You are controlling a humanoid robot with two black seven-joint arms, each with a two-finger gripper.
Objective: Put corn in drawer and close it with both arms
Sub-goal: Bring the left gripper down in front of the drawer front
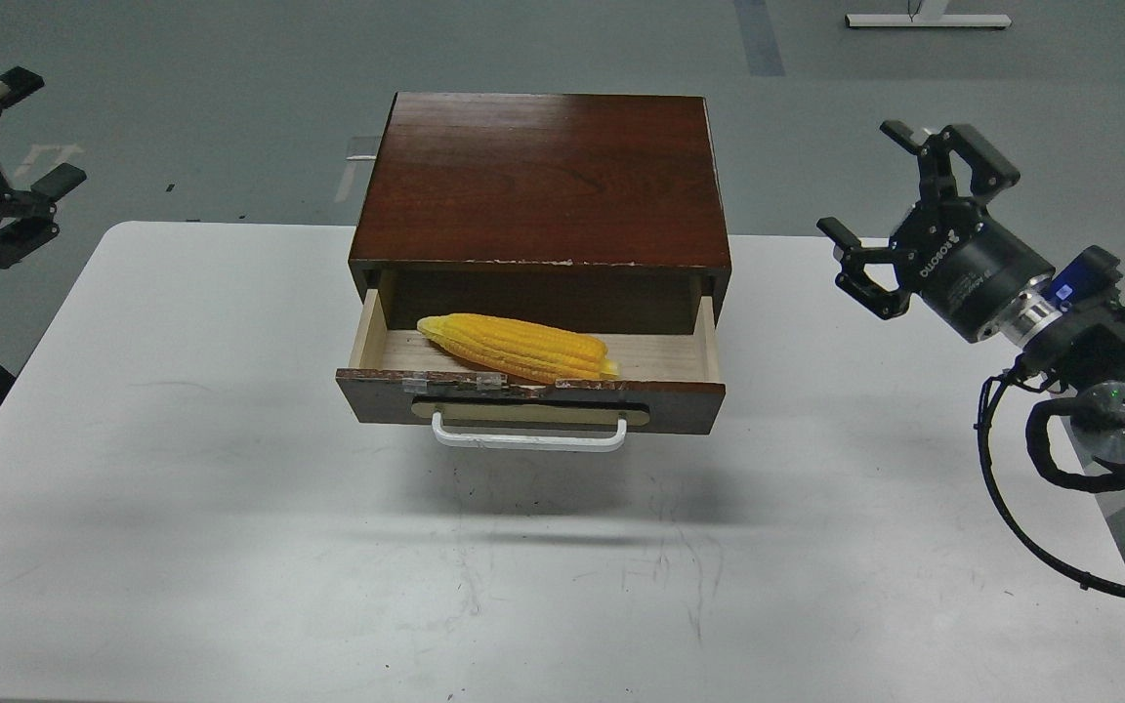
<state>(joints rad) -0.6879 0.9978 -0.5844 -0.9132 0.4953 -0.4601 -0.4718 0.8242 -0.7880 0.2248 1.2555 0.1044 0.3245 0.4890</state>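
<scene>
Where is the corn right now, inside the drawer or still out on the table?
Inside. The corn lies on the pale floor of the drawer, which is pulled open, just behind its front panel. Neither end effector touches it.

Both arms are black. The right claw has angular, linked fingers with flat pads, mounted on a thick black cylinder printed with white lettering. Behind it sit a silver ring, a blue patch and a round grey joint cap with a small green light. Loose black cables loop beneath. The left claw is black too, with a pale patch near one fingertip.
</scene>
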